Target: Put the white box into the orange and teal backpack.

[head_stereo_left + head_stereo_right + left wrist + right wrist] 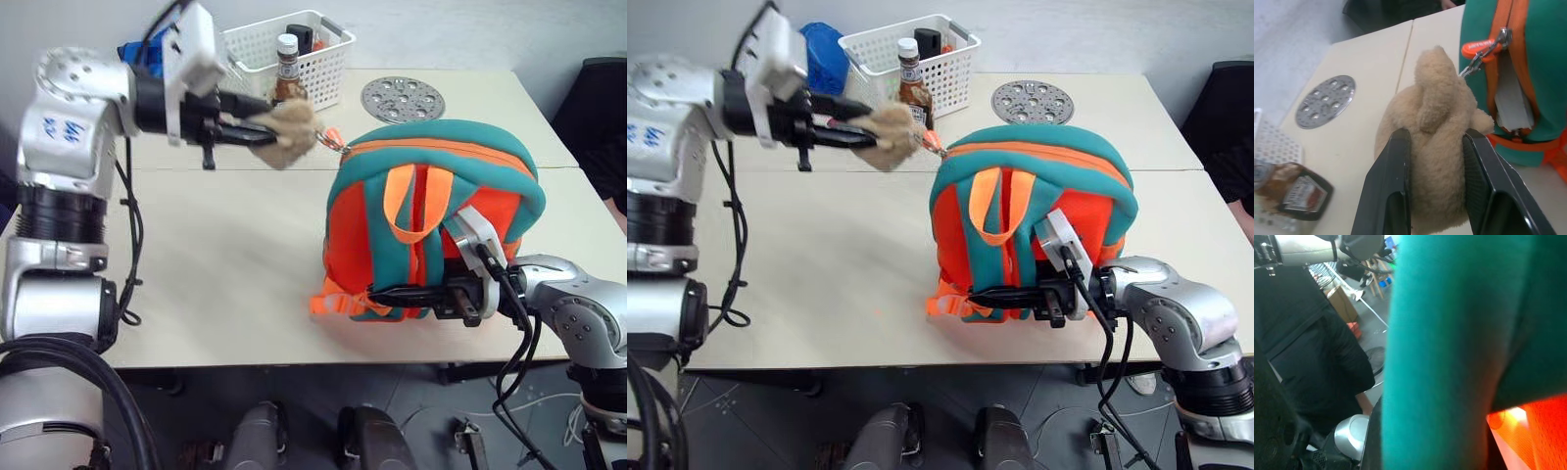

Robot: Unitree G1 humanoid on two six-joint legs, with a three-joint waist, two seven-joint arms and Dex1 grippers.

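Observation:
The orange and teal backpack (431, 225) stands upright on the table, right of centre. A tan plush toy (289, 132) hangs from its zipper pull by a short clip. My left gripper (263, 125) is raised at the back left and shut on the plush toy (1437, 147), with one black finger on each side of it. In the left wrist view the zipper (1501, 39) is partly open and the white box (1511, 105) shows inside the gap. My right gripper (382, 291) reaches in level from the right and is shut on the backpack's lower teal straps (1449, 357).
A white lattice basket (318, 64) with bottles stands at the back, a sauce bottle (286, 76) in front of it. A blue bundle (823, 59) lies to its left and a perforated metal disc (403, 98) to its right. A person in dark clothes (1312, 347) is nearby.

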